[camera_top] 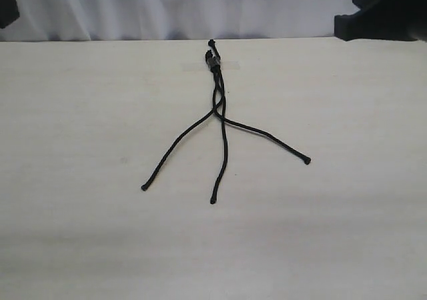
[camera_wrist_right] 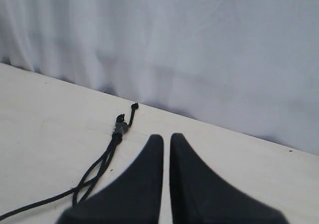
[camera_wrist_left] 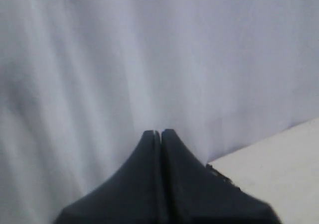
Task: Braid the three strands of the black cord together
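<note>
The black cord lies on the pale table, its knotted end under clear tape near the far edge. The three strands cross at about a third of their length, then fan toward me: left strand, middle strand, right strand. In the right wrist view the knot and the crossed strands lie beside my right gripper, which holds nothing, with only a thin slit between its fingers. My left gripper is shut and empty, facing the curtain, with the cord's knotted end just right of its fingers in its view.
A white curtain hangs behind the table's far edge. Dark parts of the arms show at the top left corner and top right corner of the exterior view. Bare tabletop lies in front of the strand tips.
</note>
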`<state>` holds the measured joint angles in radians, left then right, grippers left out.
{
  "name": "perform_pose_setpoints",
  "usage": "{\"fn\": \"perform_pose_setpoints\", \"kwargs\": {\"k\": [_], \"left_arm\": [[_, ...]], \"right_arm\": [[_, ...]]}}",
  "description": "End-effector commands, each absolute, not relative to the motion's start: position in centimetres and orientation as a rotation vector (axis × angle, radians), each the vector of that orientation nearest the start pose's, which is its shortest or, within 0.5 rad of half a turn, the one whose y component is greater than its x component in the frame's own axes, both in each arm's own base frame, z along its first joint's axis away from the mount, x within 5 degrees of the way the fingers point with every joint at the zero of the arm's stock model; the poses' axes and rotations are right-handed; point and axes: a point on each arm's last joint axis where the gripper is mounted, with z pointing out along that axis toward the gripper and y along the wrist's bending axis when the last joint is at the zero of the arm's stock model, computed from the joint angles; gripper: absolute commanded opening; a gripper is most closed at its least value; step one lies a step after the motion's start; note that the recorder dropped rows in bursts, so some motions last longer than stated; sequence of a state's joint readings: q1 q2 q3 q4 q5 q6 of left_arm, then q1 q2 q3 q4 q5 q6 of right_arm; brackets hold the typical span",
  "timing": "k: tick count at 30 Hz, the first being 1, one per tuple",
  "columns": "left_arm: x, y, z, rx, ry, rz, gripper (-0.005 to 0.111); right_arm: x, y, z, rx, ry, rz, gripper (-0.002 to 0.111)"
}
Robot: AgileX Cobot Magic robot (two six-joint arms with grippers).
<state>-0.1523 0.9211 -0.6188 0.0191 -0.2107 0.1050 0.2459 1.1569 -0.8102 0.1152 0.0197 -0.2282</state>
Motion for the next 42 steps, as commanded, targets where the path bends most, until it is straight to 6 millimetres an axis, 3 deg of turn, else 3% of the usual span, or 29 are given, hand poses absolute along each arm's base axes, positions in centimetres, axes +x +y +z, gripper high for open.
{"fn": "perform_pose_setpoints", "kwargs": {"k": [1, 4, 7, 21, 25, 32, 37, 42], "left_arm": [[15.9, -2.4, 33.5, 0.136, 1.402, -0.094, 0.0], [13.7, -2.1, 34.1, 0.129, 1.367, -0.099, 0.0], [12.9, -2.0, 34.6, 0.125, 1.327, -0.1, 0.0], [11.7, -1.7, 34.6, 0.146, 1.33, -0.065, 0.0], [9.1, -0.6, 32.1, 0.118, 1.467, 0.019, 0.0], [5.2, 0.7, 28.2, -0.016, 1.489, 0.194, 0.0], [4.4, 0.9, 27.1, -0.048, 1.578, 0.245, 0.0], [5.0, 1.0, 25.3, -0.028, 1.595, 0.265, 0.0]], "right_arm": [[23.1, 5.8, 33.6, -0.276, 1.779, 0.135, 0.004], [22.7, 5.7, 34.2, -0.27, 1.749, 0.136, 0.004], [22.7, 5.7, 34.2, -0.27, 1.749, 0.136, 0.004], [22.7, 5.7, 34.2, -0.27, 1.749, 0.136, 0.004], [22.7, 5.7, 34.2, -0.27, 1.749, 0.136, 0.004], [22.7, 5.7, 34.2, -0.27, 1.749, 0.136, 0.004], [22.7, 5.7, 34.2, -0.27, 1.749, 0.136, 0.004], [22.7, 5.7, 34.2, -0.27, 1.749, 0.136, 0.004]]}}
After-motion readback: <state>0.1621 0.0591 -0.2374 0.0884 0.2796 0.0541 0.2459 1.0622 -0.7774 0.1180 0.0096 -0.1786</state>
